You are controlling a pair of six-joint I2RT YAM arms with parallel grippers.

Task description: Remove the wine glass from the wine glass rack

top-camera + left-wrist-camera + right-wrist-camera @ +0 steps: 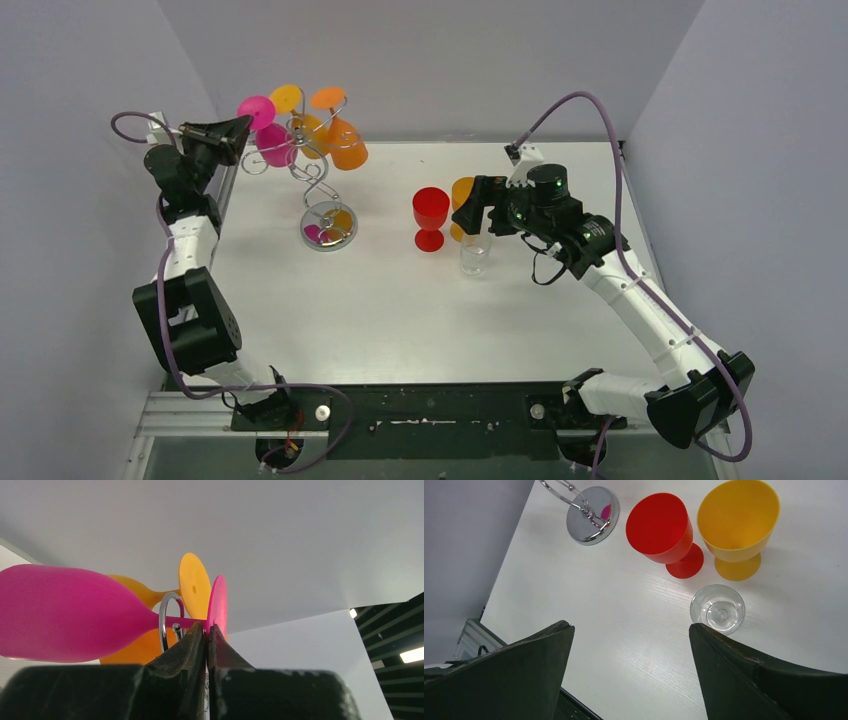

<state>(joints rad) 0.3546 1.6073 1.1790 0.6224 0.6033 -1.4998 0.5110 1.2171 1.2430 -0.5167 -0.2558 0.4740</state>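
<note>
- In the top view, the silver wire wine glass rack with a twisted stem and round shiny base (323, 190) stands on the far left of the white table (400, 320).
- A magenta plastic wine glass (272, 142) hangs upside down from a scroll arm on the rack's left side. A yellow plastic glass (287, 98) and an orange plastic glass (346, 148) hang beside it.
- The left gripper (238, 129) is raised to the top of the rack, right against the magenta glass.
- Only the left wrist view shows this contact closely. The fingers are pressed together with just a thin slit between them. Their tips sit at the edge of the magenta glass's round foot, one on each side. The foot is pinched between them.
- That same view shows only a bit of the table and none of its standing glasses.
- The right gripper (631, 629) hangs over the right half of the table, jaws spread wide and holding nothing.
- Its wrist view shows a red plastic goblet (659, 527), a yellow plastic goblet (738, 522) and a small clear glass (718, 609), all upright and close together, with the clear one nearest.
- In the top view, the right gripper hides most of the yellow goblet.
- The right wrist view catches the rack's mirrored base at far left, but not the hanging glasses.
</note>
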